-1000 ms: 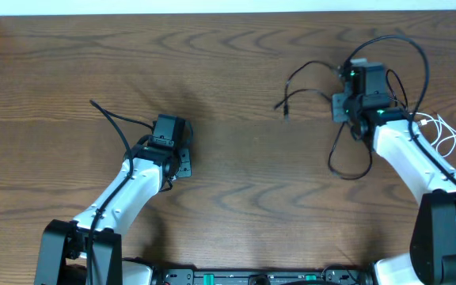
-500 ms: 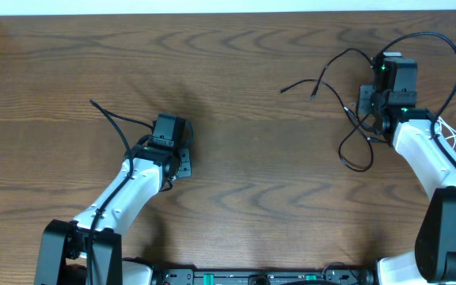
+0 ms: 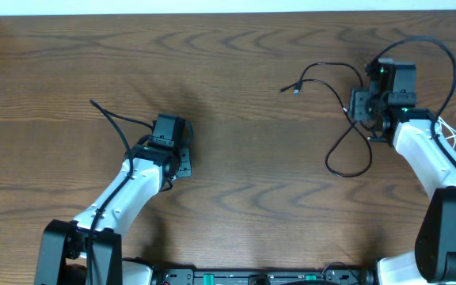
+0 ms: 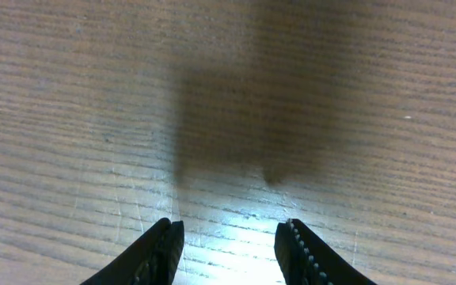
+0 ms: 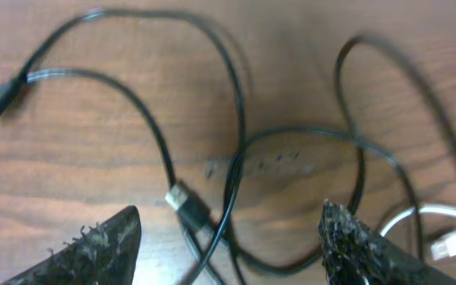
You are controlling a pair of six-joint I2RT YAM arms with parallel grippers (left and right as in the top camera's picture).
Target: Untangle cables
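**Overhead.** We record the table (image 3: 228,47), wood-grained, with the left arm (image 3: 125,186) left of centre, well apart from the cables. The black cords (image 3: 335,66) lie at the far right, just beside the right arm (image 3: 426,154). One stretch runs left to right with its two plug ends pointing left, and a loop sags toward the near side. The white cord (image 3: 450,131) shows only as a few strands at the right edge, partly behind that arm. Both arms' fingers are hidden under the wrist housings.

**Left wrist.** We record the left gripper (image 4: 228,237) with its jaws at a middling gap and nothing between them. It hangs over bare wood and its own shadow, and only the fingertips are in frame.

**Right wrist.** We record the right gripper (image 5: 232,237) with its jaws wide, gripping nothing. The black cords cross on the table between and beyond its fingers. This view shows:
- a metal-tipped plug (image 5: 184,202) lying aslant
- a second, blurred plug (image 5: 6,93) at the left edge
- the white cord's own plug (image 5: 450,247) at the lower right

We cannot tell which cord lies over which at the crossing
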